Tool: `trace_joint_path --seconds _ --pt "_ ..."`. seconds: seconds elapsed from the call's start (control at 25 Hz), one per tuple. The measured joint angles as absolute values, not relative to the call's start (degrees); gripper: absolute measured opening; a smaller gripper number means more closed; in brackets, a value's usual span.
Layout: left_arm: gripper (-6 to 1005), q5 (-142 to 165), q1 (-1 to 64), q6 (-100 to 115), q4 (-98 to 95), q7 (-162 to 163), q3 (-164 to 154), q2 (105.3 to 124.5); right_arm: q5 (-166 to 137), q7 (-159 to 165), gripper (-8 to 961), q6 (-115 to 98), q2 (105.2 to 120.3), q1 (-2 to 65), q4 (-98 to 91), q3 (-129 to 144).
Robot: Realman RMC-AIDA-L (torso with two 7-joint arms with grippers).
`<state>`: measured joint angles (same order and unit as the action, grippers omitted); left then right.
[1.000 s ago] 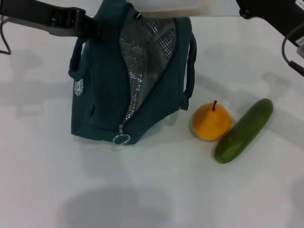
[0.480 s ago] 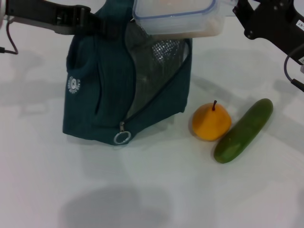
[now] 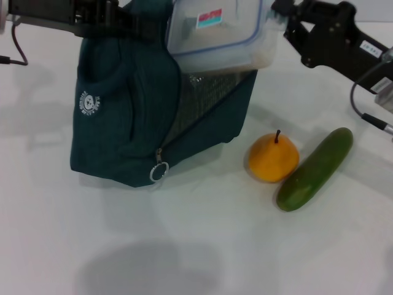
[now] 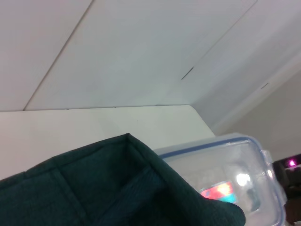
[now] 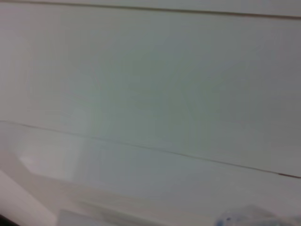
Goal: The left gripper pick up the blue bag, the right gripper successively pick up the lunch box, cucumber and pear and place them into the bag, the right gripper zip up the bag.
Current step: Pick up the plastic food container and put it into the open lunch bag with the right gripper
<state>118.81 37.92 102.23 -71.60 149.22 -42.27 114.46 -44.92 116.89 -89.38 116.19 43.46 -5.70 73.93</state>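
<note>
- Right gripper (image 3: 277, 19), black with a small white label on its body, grasps the lunch box (image 3: 215, 34) by its right end and holds it tilted over the open mouth of the blue bag (image 3: 129, 129); the box's lower edge is still above the opening.
- Lunch box: clear plastic, rounded corners, blue-rimmed lid; a small pink-and-teal sticker (image 3: 209, 18) sits on the lid — its print is too small to read; the left wrist view shows the same lid (image 4: 235, 179) just past a fold of teal fabric (image 4: 117, 188).
- Blue bag: dark teal fabric, standing on the table, silver foil lining (image 3: 202, 92) showing below the box; zipper undone, its metal ring pull (image 3: 159, 173) hanging at the front lower corner; a round white logo (image 3: 88, 103) on the side, lettering not legible.
- Left gripper (image 3: 132, 24) clenches the bag's top edge at the upper left, its black arm running in from the left.
- Pear (image 3: 273, 158), yellow-orange with a dark stem, stands right of the bag; cucumber (image 3: 315, 168) lies slantwise touching the pear's right side.
- Table (image 3: 202, 246): plain white — a soft shadow near the front; the wrist views show pale panelled walls.
</note>
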Motion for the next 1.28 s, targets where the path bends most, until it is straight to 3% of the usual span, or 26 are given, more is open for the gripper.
trace_joint_path --seconds 0.68,1.28 --pt "45 117.3 38.0 101.8 -66.3 146.9 -42.4 114.54 -44.4 116.6 186 -74.7 116.19 47.6 -12.8 87.8" --pt "45 117.2 37.7 101.9 -65.8 146.2 -42.6 114.61 -44.3 113.8 196 -72.0 116.19 47.2 -16.8 88.4"
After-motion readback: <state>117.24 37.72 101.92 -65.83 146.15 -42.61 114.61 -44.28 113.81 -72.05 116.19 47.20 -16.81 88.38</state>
